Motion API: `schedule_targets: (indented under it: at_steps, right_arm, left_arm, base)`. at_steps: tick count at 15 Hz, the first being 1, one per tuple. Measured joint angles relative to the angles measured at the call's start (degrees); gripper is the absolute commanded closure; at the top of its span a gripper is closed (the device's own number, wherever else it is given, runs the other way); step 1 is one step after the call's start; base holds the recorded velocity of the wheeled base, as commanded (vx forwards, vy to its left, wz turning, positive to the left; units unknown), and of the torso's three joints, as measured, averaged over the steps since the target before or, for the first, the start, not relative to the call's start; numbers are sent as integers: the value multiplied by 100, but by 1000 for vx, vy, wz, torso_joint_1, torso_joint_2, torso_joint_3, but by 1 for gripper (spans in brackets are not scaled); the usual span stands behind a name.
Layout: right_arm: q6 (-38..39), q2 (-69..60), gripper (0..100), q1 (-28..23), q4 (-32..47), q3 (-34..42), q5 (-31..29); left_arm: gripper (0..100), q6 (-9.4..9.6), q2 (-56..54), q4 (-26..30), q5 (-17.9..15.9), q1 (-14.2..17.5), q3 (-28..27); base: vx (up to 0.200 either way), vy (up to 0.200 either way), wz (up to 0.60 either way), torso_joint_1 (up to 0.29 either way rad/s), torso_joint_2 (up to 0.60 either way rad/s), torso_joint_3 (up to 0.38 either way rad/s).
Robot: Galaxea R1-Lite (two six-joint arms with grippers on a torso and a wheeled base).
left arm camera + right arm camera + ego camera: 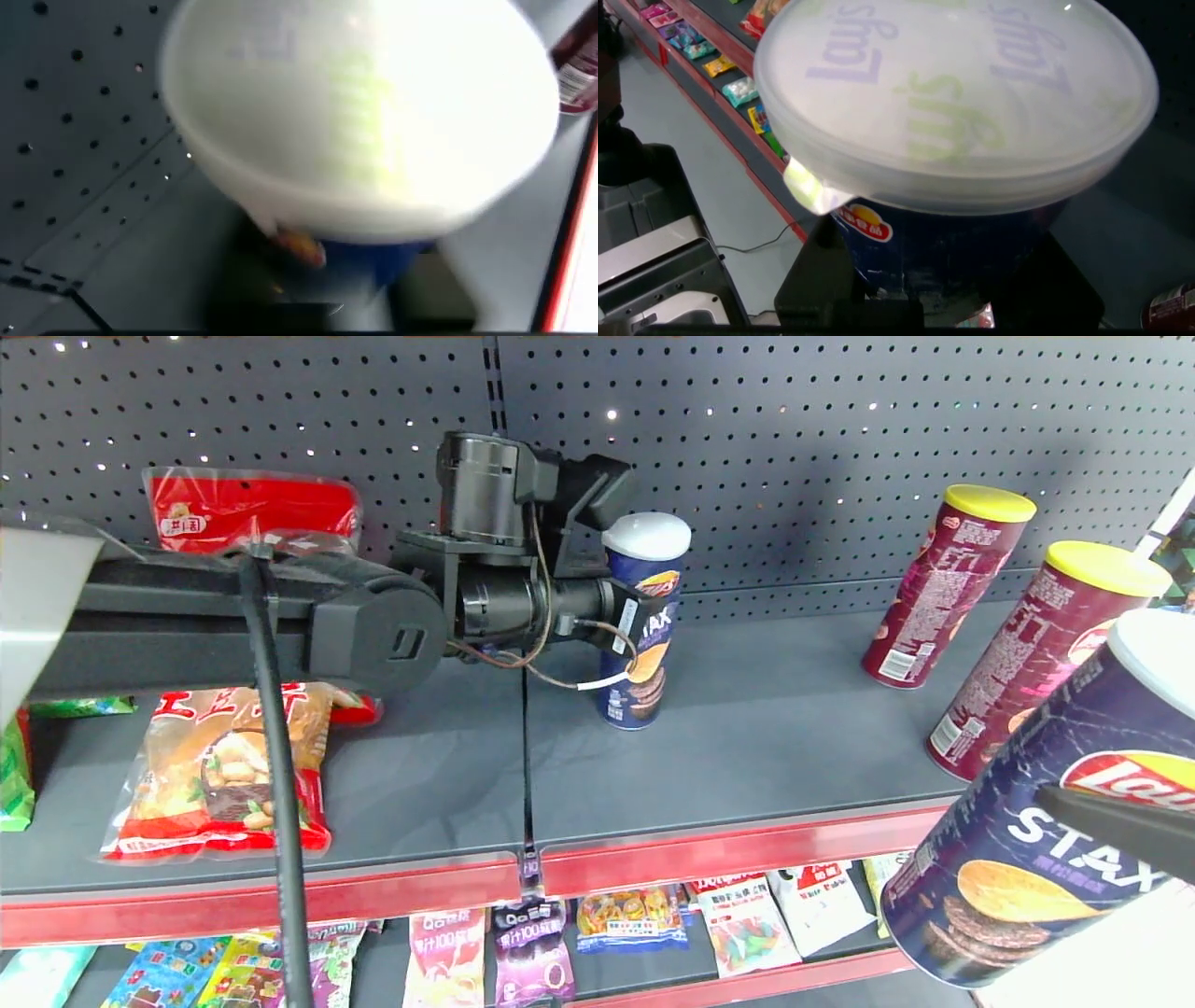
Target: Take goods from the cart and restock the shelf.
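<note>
The step in hand is placing. The left tool (633, 633) is at a blue can (655, 667) that stands upright on the shelf (747, 747), close to the pegboard back. The tool seems closed round the can's middle, though the left wrist view is too blurred to be sure. To the right of that blue can, in front of the shelf's red edge, the right tool (943, 299) grips a second blue can (1008, 859), tilted and not yet on the shelf.

The next move probably calls for the left tool to let go and draw back without tipping the blue can. The second one can then go into the gap between the blue can and the two maroon cans (948, 588) to its right.

Both blue cans carry a round red-and-yellow logo, large white lettering and pictured crisps. The second can's lid has pale raised lettering. The maroon cans' print is too small to read. A snack bag (224, 765) left of the blue can has large red characters.
</note>
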Motion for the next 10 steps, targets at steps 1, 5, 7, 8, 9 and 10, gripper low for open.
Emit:
schedule_targets:
  at_steps: [1, 5, 7, 8, 9, 10]
  right_arm:
    - [0, -9, 100, 0, 2, 0, 0]
    - [-2, -38, 100, 0, 5, 0, -1]
    - [-2, -41, 100, -2, 10, 0, -1]
    - [-2, -41, 100, -2, 11, -9, -1]
    - [-2, -44, 100, -2, 10, -15, -9]
    - [0, -49, 100, 0, 11, -15, -9]
  left_arm:
    - [100, 1, -71, -7, -46, 0, 107]
    - [100, 488, -534, -5, -688, 232, 658]
    - [100, 584, -729, 4, -1404, 330, 786]
    - [100, 603, -809, -5, -1703, 345, 891]
    - [100, 630, -870, -9, -1858, 358, 1006]
    - [100, 658, -908, -13, -1971, 361, 1095]
  base:
    - [0, 0, 0, 0, 0, 0]
    - [0, 0, 0, 0, 0, 0]
    - [0, 0, 0, 0, 0, 0]
    - [0, 0, 0, 0, 0, 0]
    - [0, 0, 0, 0, 0, 0]
    - [0, 0, 0, 0, 0, 0]
